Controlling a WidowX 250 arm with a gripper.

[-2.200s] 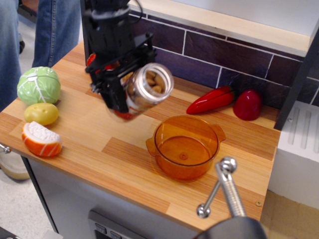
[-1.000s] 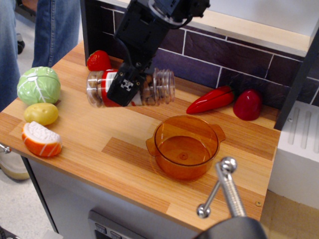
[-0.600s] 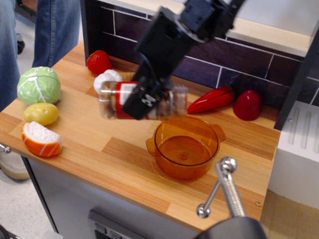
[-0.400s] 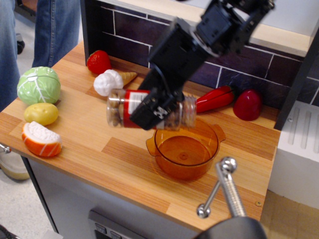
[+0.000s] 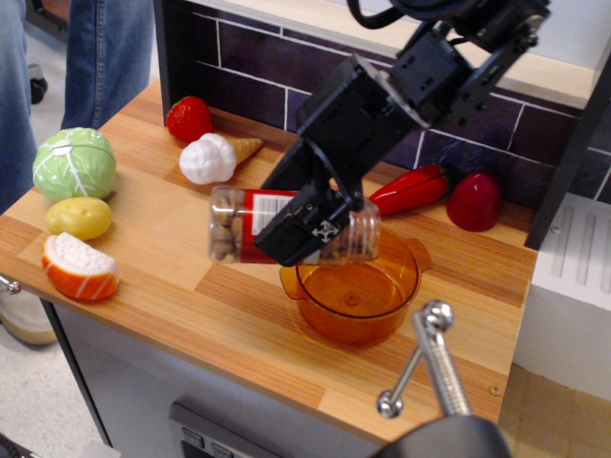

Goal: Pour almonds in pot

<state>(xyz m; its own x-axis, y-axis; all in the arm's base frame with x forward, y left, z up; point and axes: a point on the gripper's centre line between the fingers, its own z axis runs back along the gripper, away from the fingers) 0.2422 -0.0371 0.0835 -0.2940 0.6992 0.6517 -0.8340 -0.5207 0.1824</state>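
Black gripper [image 5: 310,229] clamps sideways jar [image 5: 286,225] over pot [image 5: 355,294].

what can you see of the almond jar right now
The jar is clear plastic, cylindrical, with a red-and-white label around its middle. It lies roughly horizontal in the air, clamped by the black gripper. Almonds show through its left end; its right end hangs over the orange pot. Nothing else touches it.
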